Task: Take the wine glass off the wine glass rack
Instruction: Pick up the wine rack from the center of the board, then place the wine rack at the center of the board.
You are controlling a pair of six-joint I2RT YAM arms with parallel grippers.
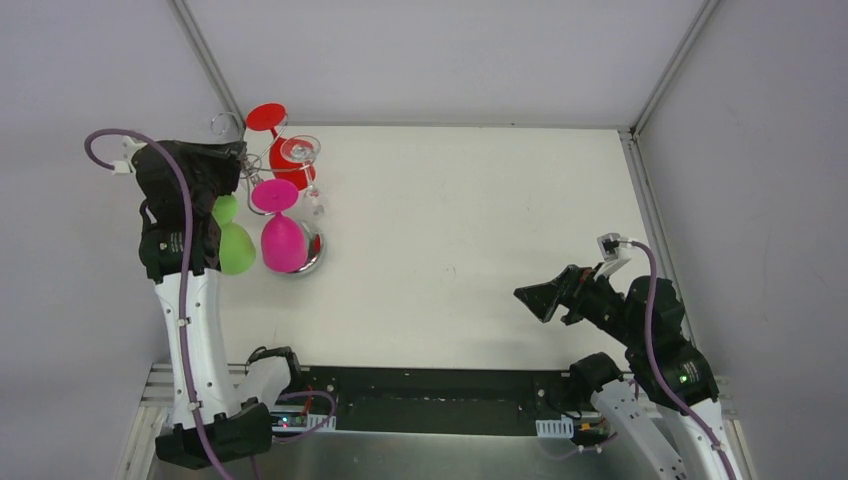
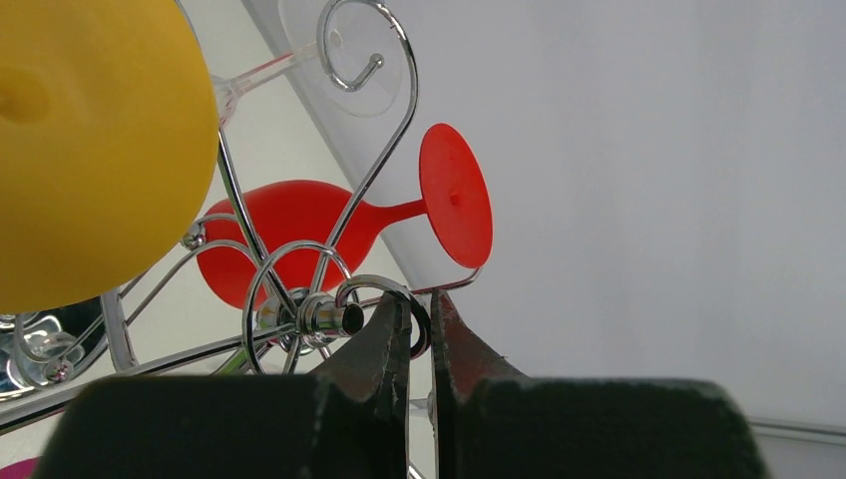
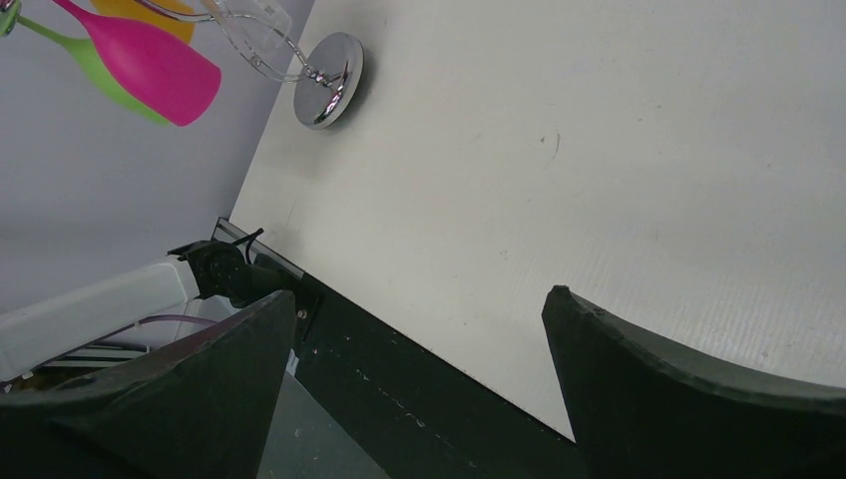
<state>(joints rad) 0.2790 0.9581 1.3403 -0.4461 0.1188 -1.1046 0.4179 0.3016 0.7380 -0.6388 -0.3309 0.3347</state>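
Chrome wine glass rack (image 2: 321, 316) scroll pinched by left gripper (image 2: 421, 329), red wine glass (image 2: 289, 225) just beyond, right gripper (image 3: 419, 389) splayed.

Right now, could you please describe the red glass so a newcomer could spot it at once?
Go to the far left corner of the table, where the chrome rack stands. Of its glasses, the red glass is the rearmost, its foot by the back wall; the pink glass and green glass hang in front.

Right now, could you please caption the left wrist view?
Left pincer nips a scroll of the wine glass rack; red glass behind, yellow glass at left.
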